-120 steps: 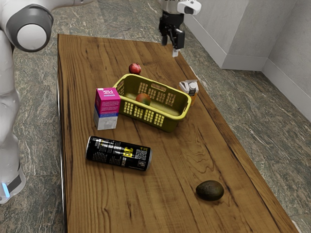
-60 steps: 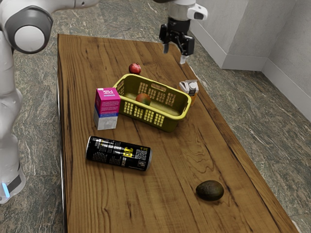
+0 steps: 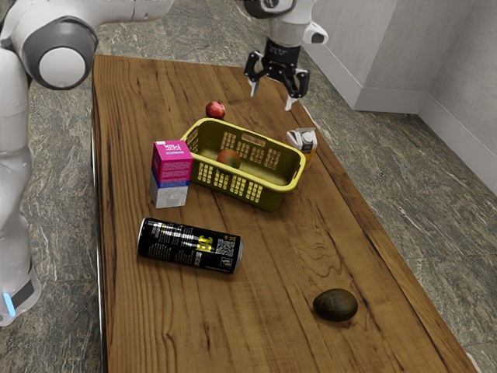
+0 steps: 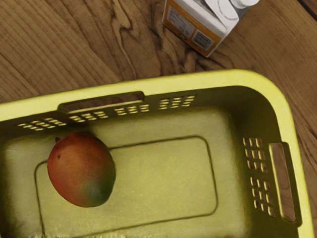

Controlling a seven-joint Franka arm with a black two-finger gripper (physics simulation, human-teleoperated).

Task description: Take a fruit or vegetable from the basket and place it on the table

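Gripper point(image 3: 272, 96): hanging empty at the upper middle of the exterior view, fingers standing apart, nothing between them.
Orange-sided carton point(image 3: 303, 141): standing just beside the basket point(image 4: 213, 78), toward the exterior view's upper right.
Basket: occupying the centre of the exterior view, its walls rising around the contents.
Mango point(image 4: 81, 169): lying inside on the basket's floor, awaiting pickup.
Step in hand: apparently reaching; no grasp is being made.
Next move: calling for alignment over the mango, then a straight descent with the fingers straddling it.
Obstruction: the rim and long walls are limiting finger room; a slanting entry would be risking a knock.
Pomegranate point(image 3: 216, 109): sitting outside, upper left of centre, thus not qualifying.
Pink milk carton point(image 3: 172, 172): standing close by the basket at centre left, crowding that side for placing.
Black can point(image 3: 190, 245): lying on its side, lower left.
Avocado point(image 3: 335, 305): resting lower right, well apart.
Table point(image 3: 272, 260): offering bare wood between can and avocado, seemingly suitable for setting down.
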